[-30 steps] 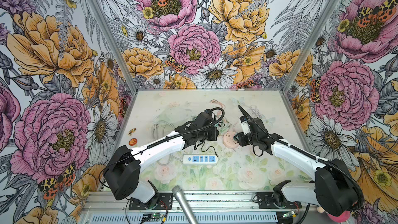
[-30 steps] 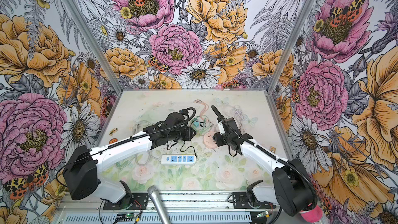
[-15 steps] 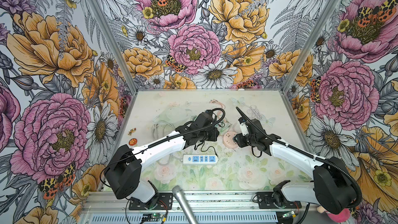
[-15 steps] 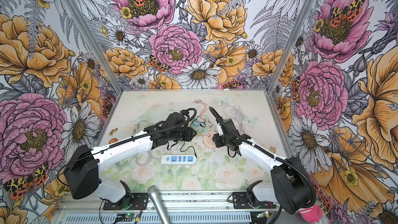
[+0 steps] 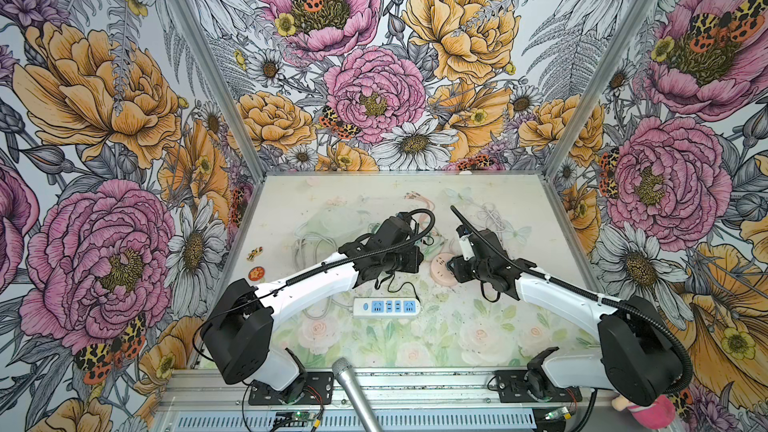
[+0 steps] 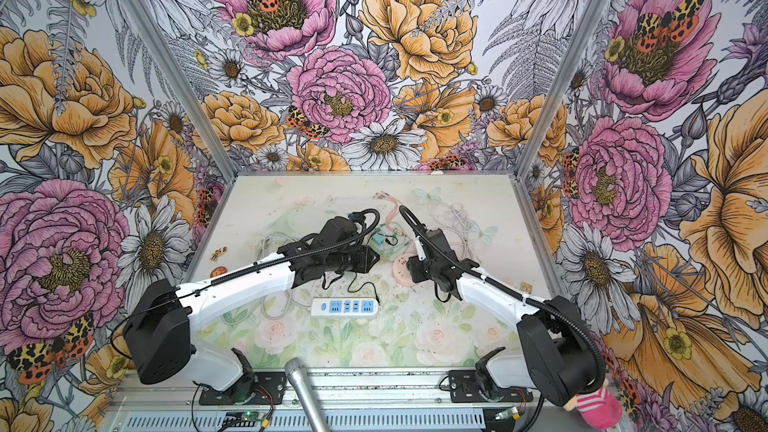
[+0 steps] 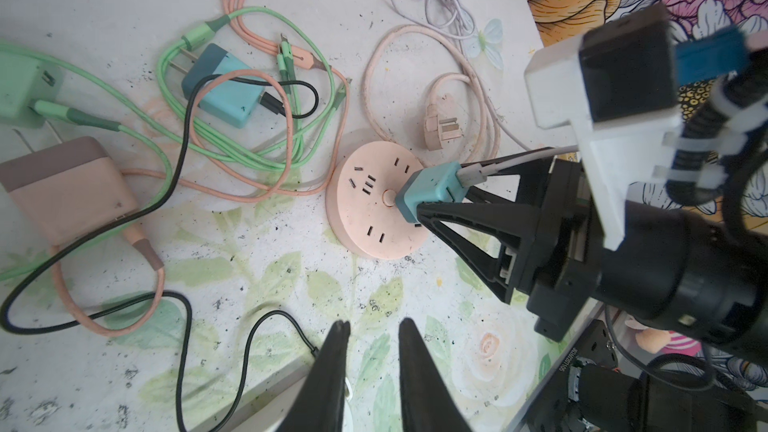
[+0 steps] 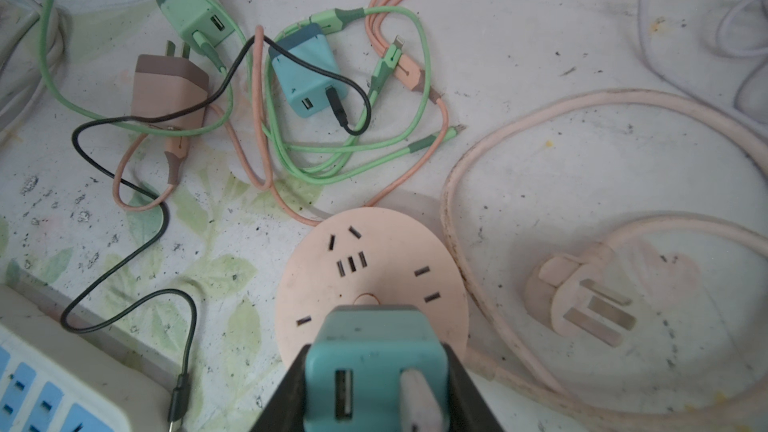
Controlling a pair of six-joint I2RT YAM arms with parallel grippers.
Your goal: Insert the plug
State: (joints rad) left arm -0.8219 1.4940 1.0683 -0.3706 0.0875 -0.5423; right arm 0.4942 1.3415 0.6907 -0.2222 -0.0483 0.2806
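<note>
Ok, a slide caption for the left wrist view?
Right gripper, jaws shut on a teal USB charger, holds it at the round pink socket hub amid loose cables.

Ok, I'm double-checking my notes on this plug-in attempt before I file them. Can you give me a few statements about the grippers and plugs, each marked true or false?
1. The right gripper is shut on a teal charger. True.
2. That charger is held at the white power strip. False: it is at the round pink socket, and the strip lies apart from it, nearer the robot's bases.
3. The left gripper holds a second charger. False: its jaws stand apart with nothing between them.
4. The pink three-pin plug lies unplugged on the table, beside the round socket. True.
</note>
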